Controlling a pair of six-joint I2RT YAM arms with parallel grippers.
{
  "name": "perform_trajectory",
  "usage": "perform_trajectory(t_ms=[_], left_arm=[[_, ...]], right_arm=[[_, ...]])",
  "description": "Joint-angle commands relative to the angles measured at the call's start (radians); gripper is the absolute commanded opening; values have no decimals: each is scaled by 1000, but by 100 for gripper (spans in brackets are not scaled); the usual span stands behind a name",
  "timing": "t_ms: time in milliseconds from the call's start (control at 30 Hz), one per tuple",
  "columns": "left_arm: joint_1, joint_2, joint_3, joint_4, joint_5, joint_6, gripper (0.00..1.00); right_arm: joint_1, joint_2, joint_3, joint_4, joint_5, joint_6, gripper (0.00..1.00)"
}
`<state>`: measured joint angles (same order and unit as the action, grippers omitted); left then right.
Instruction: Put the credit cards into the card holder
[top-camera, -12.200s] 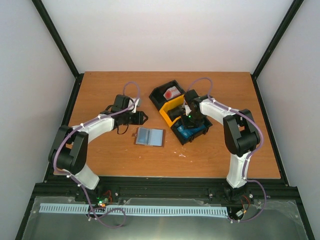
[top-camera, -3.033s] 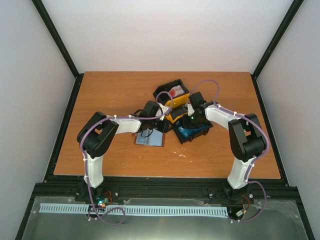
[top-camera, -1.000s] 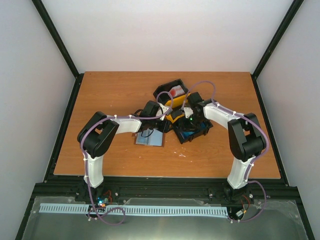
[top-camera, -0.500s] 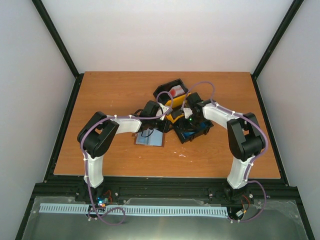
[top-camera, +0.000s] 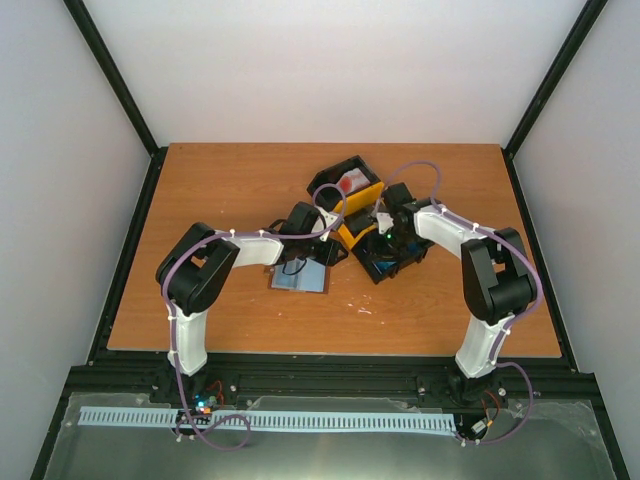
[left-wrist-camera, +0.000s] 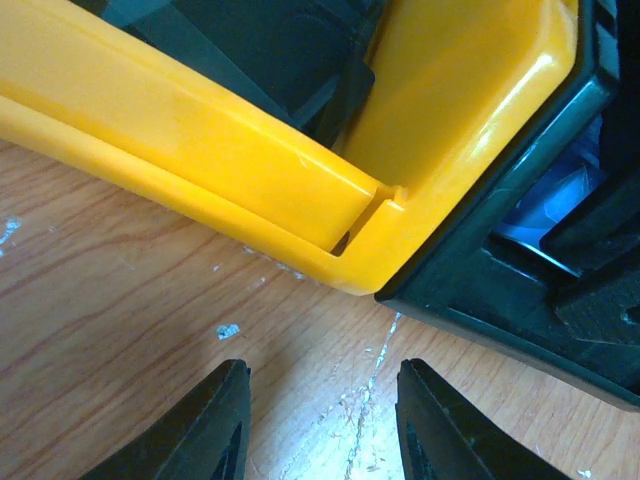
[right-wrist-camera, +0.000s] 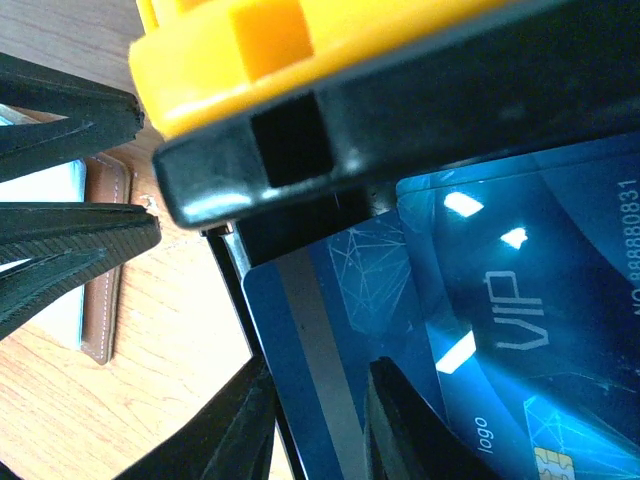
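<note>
While the brown leather-like card holder lies open on the scuffed wooden worktop between white walls, blue plastic credit cards sit in the black-and-yellow tray, right hand narrowly parted about one, grip unclear, left hand half-open, empty.

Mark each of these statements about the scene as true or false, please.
1. The card holder lies open on the table, outside the tray. True.
2. The left gripper holds a blue card. False: its jaws stand apart with nothing between them, over bare wood beside the tray's yellow corner.
3. Blue cards lie in a black compartment of the tray. True.
4. The right gripper hangs over the card holder. False: it is at the tray, over the edge of a blue card.
</note>
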<state>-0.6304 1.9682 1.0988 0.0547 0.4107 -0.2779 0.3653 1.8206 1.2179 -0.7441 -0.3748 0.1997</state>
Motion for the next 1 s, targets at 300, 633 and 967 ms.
perform_trajectory(t_ms=[300,633,967], left_arm=[[-6,15,24,6,-8,3,41],[-6,15,21,5,-9,6,41],[-6,17,25,4,-10,8,41]], right_arm=[[-77,-41,-32,25,-48,36,24],[-100,-30,-28,21,-8,44,22],[-99,-43,-21,3,86,5,12]])
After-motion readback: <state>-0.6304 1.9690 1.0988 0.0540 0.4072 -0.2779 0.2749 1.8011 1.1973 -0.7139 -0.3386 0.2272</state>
